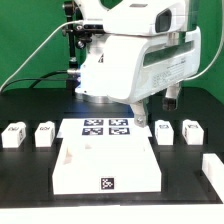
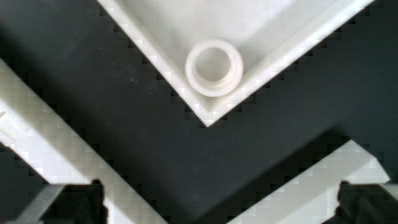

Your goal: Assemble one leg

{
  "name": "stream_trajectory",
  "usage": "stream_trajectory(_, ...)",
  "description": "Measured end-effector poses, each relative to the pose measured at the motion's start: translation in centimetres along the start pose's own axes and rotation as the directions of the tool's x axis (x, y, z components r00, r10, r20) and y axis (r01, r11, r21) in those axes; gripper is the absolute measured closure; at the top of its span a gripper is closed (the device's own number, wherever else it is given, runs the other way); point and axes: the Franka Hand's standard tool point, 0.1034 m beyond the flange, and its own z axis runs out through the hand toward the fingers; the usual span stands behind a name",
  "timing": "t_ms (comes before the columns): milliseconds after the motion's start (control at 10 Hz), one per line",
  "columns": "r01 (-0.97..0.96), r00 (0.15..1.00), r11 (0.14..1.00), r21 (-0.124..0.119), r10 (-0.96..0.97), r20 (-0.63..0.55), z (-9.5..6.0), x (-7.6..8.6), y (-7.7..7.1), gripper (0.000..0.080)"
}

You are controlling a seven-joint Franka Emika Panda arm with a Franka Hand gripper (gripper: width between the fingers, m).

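Observation:
Four small white legs with tag markers stand on the black table in the exterior view: two on the left and two on the right. The large flat white panel lies in front of them in the middle. My gripper hangs above the table near the panel's front right corner, apart from every leg. In the wrist view my gripper is open and empty, with a dark fingertip at each side. One panel corner with a round socket shows there. No leg shows in the wrist view.
The marker board lies behind the panel, between the leg pairs. Another white part sits at the exterior view's right edge. Two white slanted bands cross the wrist view near the fingers; I cannot tell what they are. Green wall behind.

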Motion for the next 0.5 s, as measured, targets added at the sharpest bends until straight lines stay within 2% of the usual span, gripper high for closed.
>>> stream_trajectory(500,0.043,0.999,0.999,0.000,-0.043,0.000,0.04,-0.03,-0.03,0.0150)
